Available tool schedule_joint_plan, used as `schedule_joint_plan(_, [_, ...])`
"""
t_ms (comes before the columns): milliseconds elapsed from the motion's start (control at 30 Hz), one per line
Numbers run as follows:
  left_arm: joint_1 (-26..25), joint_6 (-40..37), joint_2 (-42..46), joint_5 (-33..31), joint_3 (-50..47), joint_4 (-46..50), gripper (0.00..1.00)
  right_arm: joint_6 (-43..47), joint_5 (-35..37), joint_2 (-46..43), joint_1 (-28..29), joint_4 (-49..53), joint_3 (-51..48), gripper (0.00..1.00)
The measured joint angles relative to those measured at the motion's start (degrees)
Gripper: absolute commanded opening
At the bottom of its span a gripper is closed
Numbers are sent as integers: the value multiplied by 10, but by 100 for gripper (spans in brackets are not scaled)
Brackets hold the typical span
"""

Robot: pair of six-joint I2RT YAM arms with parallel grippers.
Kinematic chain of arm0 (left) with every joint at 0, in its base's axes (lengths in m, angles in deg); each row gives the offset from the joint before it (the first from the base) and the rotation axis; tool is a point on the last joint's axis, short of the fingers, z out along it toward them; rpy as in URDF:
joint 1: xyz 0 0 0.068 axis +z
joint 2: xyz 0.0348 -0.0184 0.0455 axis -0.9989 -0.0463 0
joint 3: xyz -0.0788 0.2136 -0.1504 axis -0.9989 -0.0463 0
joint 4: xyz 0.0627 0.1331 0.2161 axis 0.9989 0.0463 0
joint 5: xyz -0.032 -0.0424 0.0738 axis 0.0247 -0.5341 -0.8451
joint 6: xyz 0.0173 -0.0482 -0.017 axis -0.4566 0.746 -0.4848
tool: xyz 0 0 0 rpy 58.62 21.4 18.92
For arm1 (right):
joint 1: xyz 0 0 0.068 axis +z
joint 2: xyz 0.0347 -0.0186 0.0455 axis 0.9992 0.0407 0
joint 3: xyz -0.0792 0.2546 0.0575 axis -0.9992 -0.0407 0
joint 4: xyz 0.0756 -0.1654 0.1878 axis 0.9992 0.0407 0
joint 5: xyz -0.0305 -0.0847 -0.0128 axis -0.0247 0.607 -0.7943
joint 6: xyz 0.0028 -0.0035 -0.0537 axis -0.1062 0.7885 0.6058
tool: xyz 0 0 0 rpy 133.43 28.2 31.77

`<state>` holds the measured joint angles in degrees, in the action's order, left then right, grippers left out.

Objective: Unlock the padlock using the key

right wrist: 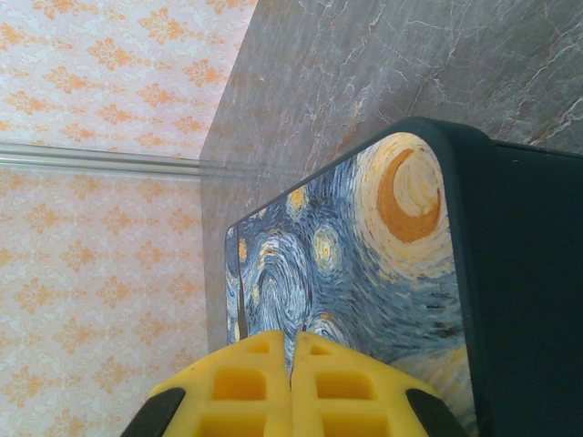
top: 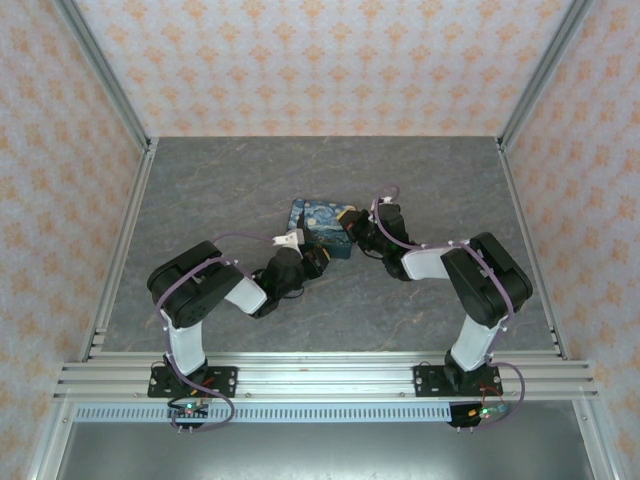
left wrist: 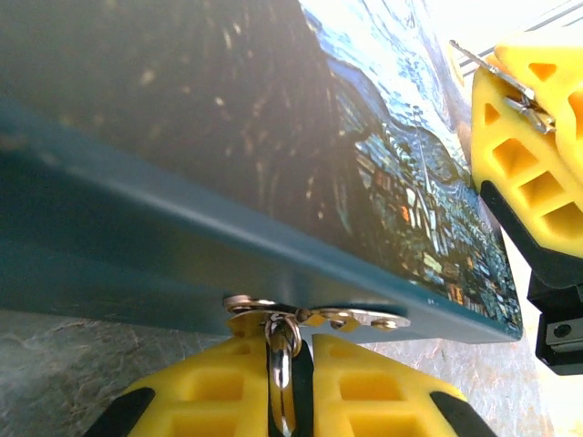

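The box (top: pixel 322 226) sits mid-worktop (top: pixel 200 190). The left claw (left wrist: pixel 290 350) is pinched shut on the silver metal ring of the clasp, at the box's near side. The right claw (right wrist: pixel 293 350), fingers together and apparently empty, butts the box's right side, seemingly to brace it.

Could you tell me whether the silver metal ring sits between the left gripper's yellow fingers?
Yes, the silver metal ring is pinched between the yellow fingers.
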<state>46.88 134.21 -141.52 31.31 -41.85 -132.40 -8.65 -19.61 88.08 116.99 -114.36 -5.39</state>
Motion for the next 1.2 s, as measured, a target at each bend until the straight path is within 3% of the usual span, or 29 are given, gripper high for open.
schedule_joint_plan(67, [0, 0, 0, 0, 0, 2, 0, 0, -1, 0, -1, 0, 0, 0])
schedule_joint_plan(233, [0, 0, 4, 3, 1, 13, 0, 5, -10, -26, -1, 41, -2, 0])
schedule_joint_plan(467, [7, 12, 57, 20, 1, 76, 0, 35, -51, -170, -1, 101, -80, 0])
schedule_joint_plan(867, [30, 29, 151, 81, 3, 168, 0, 47, -134, -276, 1, -22, -297, 0])
schedule_joint_plan(1200, [30, 81, 142, 113, 4, 140, 0, 43, -139, -295, 3, -98, -318, 0])
